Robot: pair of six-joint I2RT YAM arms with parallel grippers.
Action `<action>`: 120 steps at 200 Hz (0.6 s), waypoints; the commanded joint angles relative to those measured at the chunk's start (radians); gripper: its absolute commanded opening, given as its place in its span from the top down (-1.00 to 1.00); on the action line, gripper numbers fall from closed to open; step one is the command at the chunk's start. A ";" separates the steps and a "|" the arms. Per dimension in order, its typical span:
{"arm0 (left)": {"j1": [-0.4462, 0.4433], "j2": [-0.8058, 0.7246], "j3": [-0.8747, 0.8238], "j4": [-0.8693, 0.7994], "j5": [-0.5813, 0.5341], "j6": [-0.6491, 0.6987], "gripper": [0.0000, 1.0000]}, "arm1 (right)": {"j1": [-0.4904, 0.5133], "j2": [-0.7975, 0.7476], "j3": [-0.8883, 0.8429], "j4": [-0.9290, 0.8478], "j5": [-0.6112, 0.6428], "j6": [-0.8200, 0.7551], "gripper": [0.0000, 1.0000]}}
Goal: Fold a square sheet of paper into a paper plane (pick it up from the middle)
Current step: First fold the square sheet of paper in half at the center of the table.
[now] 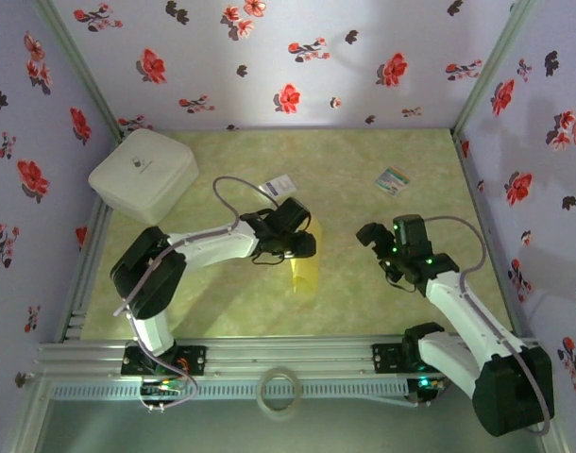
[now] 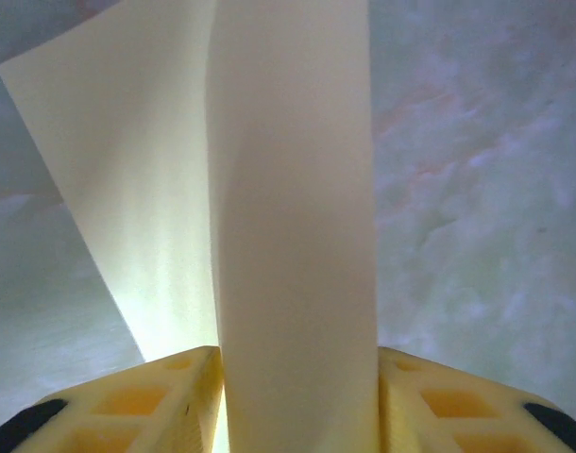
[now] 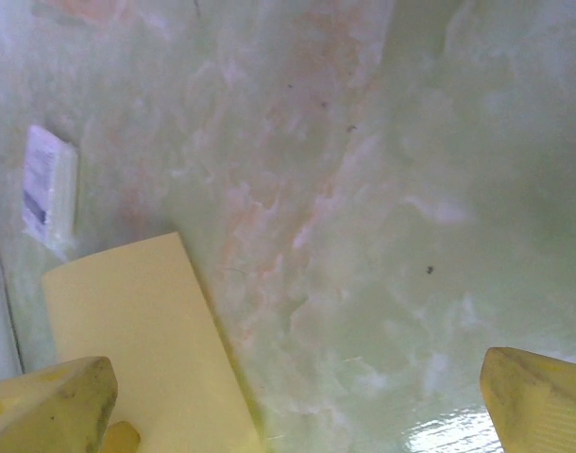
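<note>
Green marbled tabletop [image 1: 364, 283], flowered walls all round, and right in the middle sits the square sheet of paper [image 1: 305, 274], yellow, curled over on itself rather than lying flat. From the left wrist it rises as a tall bowed band [image 2: 297, 236] with one flat corner spreading out to the left. The left gripper [image 1: 305, 249] has it: the paper runs straight up between the yellow fingers [image 2: 165, 396], which are closed in against it on both sides. Over to the right, well apart from the paper, the right gripper [image 1: 369, 234] hangs above bare table with its jaws spread wide, holding nothing. Further back lie a small white card with blue print [image 1: 279, 185] and a striped card [image 1: 393, 180]. A white box [image 1: 144, 175] sits far left, and a tape roll [image 1: 279, 392] lies at the near edge.
</note>
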 commanded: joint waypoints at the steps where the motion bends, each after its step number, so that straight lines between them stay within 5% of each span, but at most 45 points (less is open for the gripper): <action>1: 0.023 -0.048 -0.052 0.187 0.143 -0.042 0.14 | 0.007 -0.021 -0.013 0.035 0.001 0.025 -0.99; 120: 0.076 -0.066 -0.192 0.535 0.357 -0.172 0.19 | 0.007 -0.049 -0.005 0.081 -0.015 -0.023 -0.95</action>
